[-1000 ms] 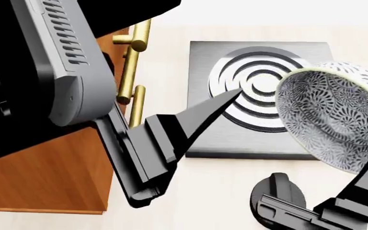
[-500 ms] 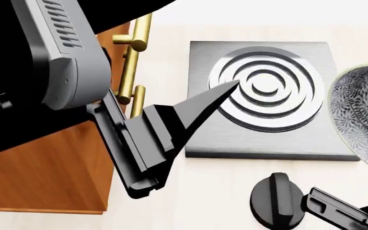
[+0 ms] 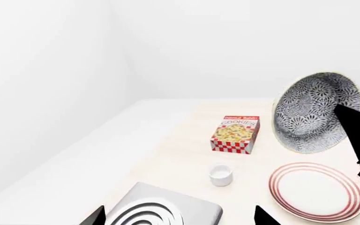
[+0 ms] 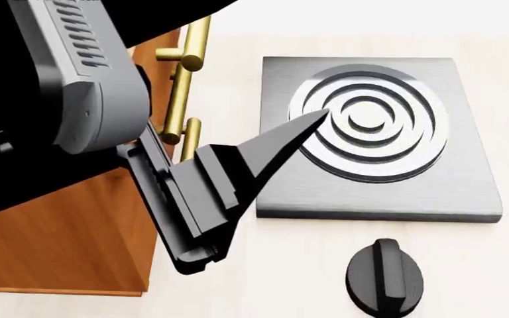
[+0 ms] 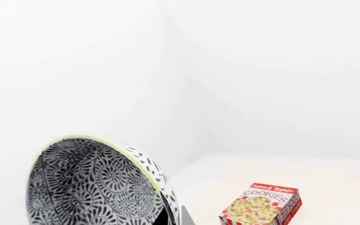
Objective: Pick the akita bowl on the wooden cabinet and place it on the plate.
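Right end effector (image 3: 346, 123) grips akita bowl (image 3: 311, 112) (tilted) above plate (image 3: 316, 191).

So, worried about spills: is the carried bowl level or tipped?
Tipped. The bowl hangs on its side above the plate, its patterned inside facing sideways; nothing shows inside.

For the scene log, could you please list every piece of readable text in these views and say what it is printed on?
"COOKIES": on the front of the red-checked box, readable in both wrist views.
A line on the red band above it, on the same box: too small and blurred to read.
The bowl, plate, cup, hob and knob carry no text.
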Tool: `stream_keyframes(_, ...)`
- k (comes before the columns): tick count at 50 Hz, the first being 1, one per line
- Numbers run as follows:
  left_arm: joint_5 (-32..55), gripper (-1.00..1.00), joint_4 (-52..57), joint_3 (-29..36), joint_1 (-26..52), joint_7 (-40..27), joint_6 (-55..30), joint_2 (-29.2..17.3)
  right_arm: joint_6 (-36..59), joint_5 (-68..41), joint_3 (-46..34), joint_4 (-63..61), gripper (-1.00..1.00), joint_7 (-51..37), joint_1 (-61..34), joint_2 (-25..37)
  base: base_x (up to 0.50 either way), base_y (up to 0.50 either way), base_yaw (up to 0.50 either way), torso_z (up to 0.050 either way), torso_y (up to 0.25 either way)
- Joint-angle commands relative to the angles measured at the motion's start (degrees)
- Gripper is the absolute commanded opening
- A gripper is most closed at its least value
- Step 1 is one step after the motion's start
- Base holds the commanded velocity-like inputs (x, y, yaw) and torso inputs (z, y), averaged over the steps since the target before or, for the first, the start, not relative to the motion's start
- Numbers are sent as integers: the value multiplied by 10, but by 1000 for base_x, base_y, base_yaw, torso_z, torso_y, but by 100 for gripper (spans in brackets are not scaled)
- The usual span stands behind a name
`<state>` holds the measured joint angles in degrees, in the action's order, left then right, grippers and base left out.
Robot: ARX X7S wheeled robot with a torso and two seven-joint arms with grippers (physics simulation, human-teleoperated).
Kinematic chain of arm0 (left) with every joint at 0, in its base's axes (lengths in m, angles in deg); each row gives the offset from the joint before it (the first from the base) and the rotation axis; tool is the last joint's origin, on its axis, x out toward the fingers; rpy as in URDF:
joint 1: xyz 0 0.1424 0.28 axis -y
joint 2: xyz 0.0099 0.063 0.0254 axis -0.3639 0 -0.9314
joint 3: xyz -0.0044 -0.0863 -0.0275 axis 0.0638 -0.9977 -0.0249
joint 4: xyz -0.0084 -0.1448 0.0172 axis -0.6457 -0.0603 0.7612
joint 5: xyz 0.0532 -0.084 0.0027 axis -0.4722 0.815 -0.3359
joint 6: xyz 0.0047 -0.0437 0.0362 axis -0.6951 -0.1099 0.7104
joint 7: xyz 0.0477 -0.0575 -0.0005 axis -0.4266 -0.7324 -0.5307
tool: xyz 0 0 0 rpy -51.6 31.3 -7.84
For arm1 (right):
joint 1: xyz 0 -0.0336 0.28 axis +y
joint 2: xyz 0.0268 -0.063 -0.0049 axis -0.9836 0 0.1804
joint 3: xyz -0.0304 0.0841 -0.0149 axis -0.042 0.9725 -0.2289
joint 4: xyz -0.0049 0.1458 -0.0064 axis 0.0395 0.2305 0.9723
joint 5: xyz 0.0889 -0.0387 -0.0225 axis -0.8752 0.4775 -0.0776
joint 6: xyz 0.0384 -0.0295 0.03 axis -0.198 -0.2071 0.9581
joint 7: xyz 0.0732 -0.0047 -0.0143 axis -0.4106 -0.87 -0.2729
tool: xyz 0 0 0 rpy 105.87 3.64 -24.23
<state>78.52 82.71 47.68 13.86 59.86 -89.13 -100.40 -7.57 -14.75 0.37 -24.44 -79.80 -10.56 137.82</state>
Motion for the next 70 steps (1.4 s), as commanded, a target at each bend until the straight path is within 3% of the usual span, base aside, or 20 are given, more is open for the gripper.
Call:
stream_keyframes(1,-1,100,2,6,-8,0,12,-7,-66,-26,120,5,-100,29,99,-34,0,0,0,0,0)
stream_keyframes(19,-6,100,1,18,-10,6,29,-13,-139,-76,206,28,-100,81,190,-53,0,0,0,1,1)
stream_keyframes(40,5,100,11,13,-26,1,44,-32,-154,-220,198,121,-100,140,127,-19,0,0,0,0,0)
stream_keyframes(53,1,100,12,18,-35,2,55,-37,-233,-403,226,125,-100,234,130,-68,0,0,0,0,1)
stream_keyframes(70,3,100,11,21,-40,0,65,-43,-270,-454,261,118,-100,242,151,-113,0,0,0,0,0)
